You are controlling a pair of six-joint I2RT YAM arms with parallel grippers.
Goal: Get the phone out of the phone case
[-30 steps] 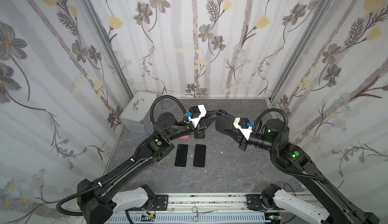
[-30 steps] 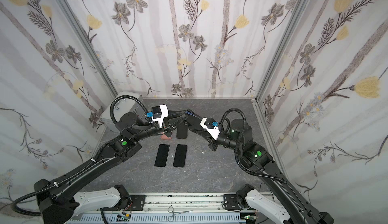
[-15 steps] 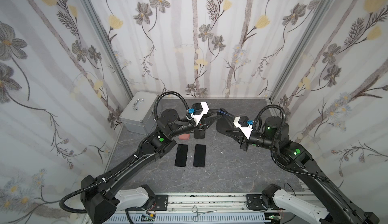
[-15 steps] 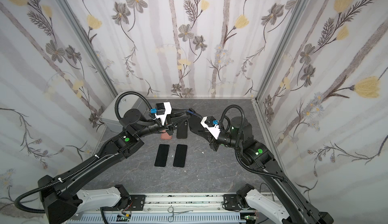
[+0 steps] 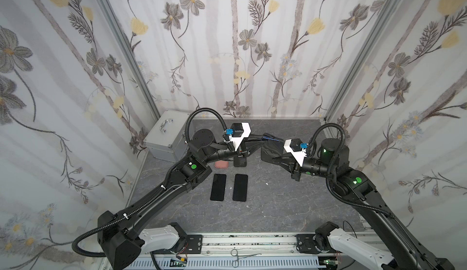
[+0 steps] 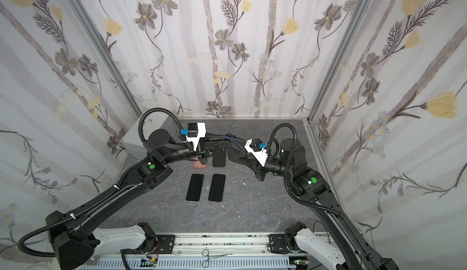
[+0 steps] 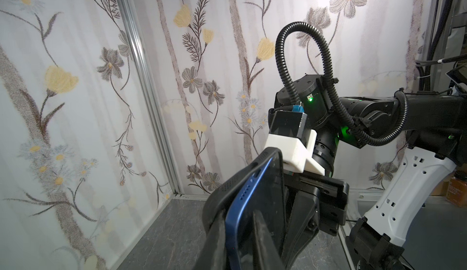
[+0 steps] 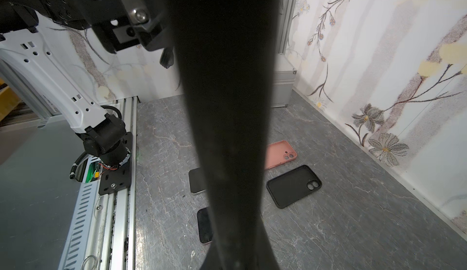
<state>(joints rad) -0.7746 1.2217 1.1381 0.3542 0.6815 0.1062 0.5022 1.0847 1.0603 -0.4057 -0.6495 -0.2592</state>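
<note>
A blue phone (image 7: 252, 205) sits partly out of its black phone case (image 7: 222, 192), both held in the air over the back middle of the table. My left gripper (image 7: 240, 246) is shut on the phone's blue edge, one finger on each face. My right gripper (image 8: 235, 256) is shut on the phone case (image 8: 227, 104), which fills the middle of the right wrist view and hides the jaws' tips. In both top views the case (image 5: 271, 149) (image 6: 235, 151) hangs between the left gripper (image 5: 260, 142) and the right gripper (image 5: 276, 158).
Two bare black phones (image 5: 218, 187) (image 5: 240, 187) lie side by side mid-table. Behind them lie an empty pink case (image 5: 222, 164) and an empty black case (image 8: 293, 186). A grey metal box (image 5: 166, 139) stands at the back left. Forceps (image 5: 242, 257) lie on the front rail.
Both grippers keep their holds. The left wrist has edged slightly to the right and the right wrist slightly back; the phone and case stay between them.
</note>
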